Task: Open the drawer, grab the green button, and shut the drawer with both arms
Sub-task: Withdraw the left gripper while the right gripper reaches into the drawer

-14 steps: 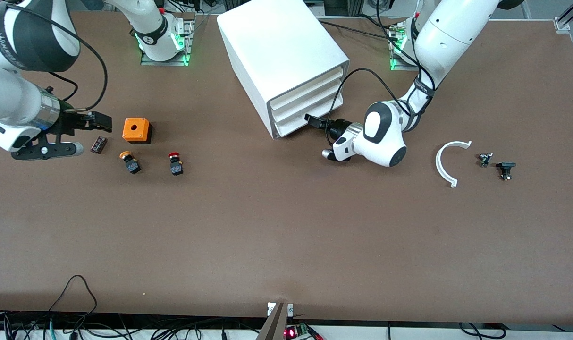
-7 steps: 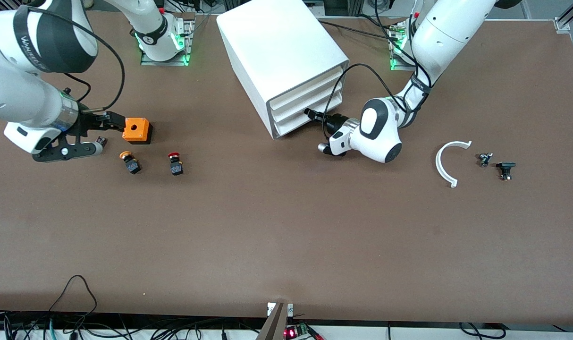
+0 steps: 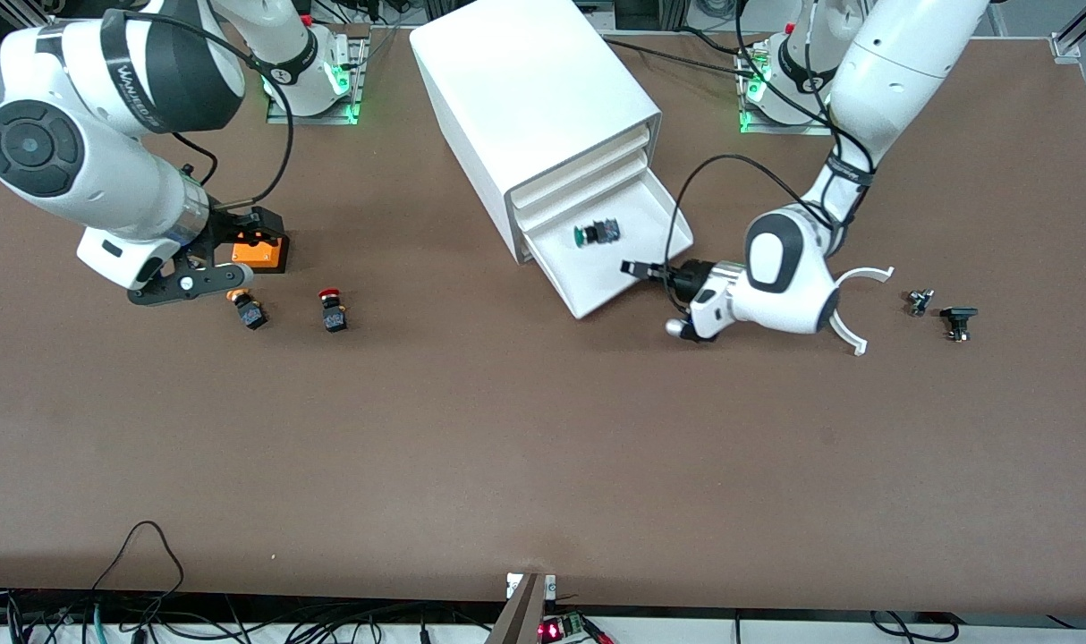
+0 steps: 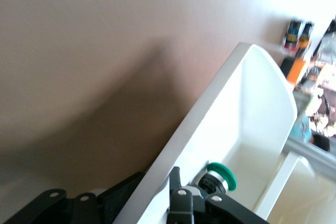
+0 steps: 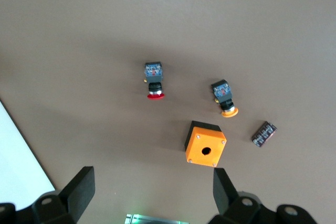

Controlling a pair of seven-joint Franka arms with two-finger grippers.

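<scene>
The drawer (image 3: 616, 279), lowest of three in the white cabinet (image 3: 534, 89), stands pulled out. The green-capped button (image 3: 594, 234) lies on its side inside it. My left gripper (image 3: 637, 268) is shut on the drawer's front wall. In the left wrist view the gripper (image 4: 155, 192) has one finger (image 4: 176, 179) inside the drawer (image 4: 252, 108) and the other outside, with the button (image 4: 220, 176) just past the inner finger. My right gripper (image 3: 239, 234) is open and empty in the air over the orange box (image 3: 264, 254); its wrist view (image 5: 152, 192) shows the fingers wide apart.
A red-capped button (image 3: 332, 309) and an orange-capped button (image 3: 248, 310) lie near the orange box (image 5: 206, 144). A small dark chip (image 5: 263, 134) lies beside them. A white curved piece (image 3: 852, 335) and two small dark parts (image 3: 919, 301) (image 3: 957, 320) lie toward the left arm's end.
My left gripper has pulled the lowest drawer out of the cabinet, and the green button now shows. My right arm has moved toward the cabinet, to above the orange box.
</scene>
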